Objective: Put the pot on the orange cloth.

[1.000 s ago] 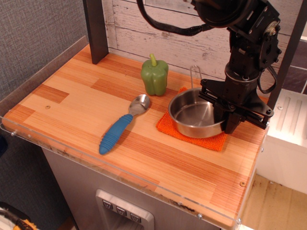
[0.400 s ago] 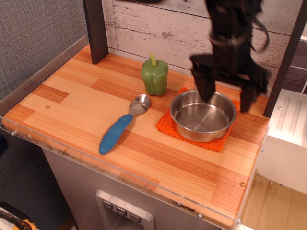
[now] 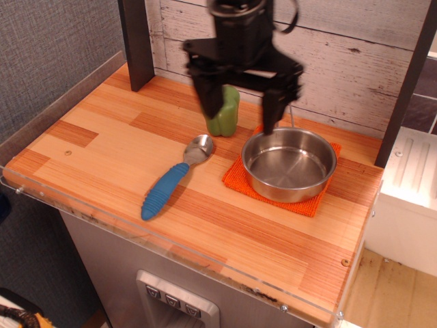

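The wooden table (image 3: 102, 143) bears the orange cloth (image 3: 235, 181), flat at its right. The pot (image 3: 289, 164) sits upright on it, round, mouth up, nothing inside, handle (image 3: 291, 117) rising at the back. The gripper (image 3: 240, 113) hangs above, fingers spread, grasping nothing.

The pot (image 3: 289, 164) is shiny polished steel; the orange cloth (image 3: 304, 201) under it is rough knit. The table (image 3: 102, 143) is smooth striped wood. The gripper (image 3: 240, 113) is matt black.

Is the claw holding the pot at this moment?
No. The claw hangs open above the table with nothing between its fingers, while the pot sits alone on the orange cloth.
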`<state>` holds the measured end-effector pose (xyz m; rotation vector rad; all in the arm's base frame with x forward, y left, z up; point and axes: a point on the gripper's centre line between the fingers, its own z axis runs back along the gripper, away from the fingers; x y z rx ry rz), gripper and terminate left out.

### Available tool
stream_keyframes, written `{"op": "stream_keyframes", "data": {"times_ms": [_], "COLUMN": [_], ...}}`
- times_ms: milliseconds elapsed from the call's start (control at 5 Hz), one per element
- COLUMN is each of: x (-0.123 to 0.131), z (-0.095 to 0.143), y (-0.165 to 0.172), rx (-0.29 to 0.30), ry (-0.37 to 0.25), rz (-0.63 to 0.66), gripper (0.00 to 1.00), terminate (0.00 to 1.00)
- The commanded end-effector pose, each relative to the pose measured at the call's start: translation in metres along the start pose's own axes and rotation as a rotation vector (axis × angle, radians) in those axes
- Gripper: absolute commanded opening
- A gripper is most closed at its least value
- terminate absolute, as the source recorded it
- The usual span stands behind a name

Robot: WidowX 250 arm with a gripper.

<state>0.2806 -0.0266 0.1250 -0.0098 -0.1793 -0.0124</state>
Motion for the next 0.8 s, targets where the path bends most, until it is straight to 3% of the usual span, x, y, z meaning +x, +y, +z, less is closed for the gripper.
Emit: {"op": "stream_keyframes", "data": {"times_ms": [0, 200, 400, 600], "x": [-0.0289, -0.0312, -0.0312, -0.0312], "z": [0.0147, 0.0196, 0.0196, 0.0196], "y": [0.0285, 0.0322, 0.0322, 0.0322], "rx": [0.054, 0.039, 0.039, 0.039], "ry": [0.006, 0.061, 0.061, 0.061], "rz": [-0.009, -0.050, -0.050, -0.050], "gripper": [1.00, 1.00, 1.00, 1.00], "terminate": [0.00, 0.00, 0.00, 1.00]}}
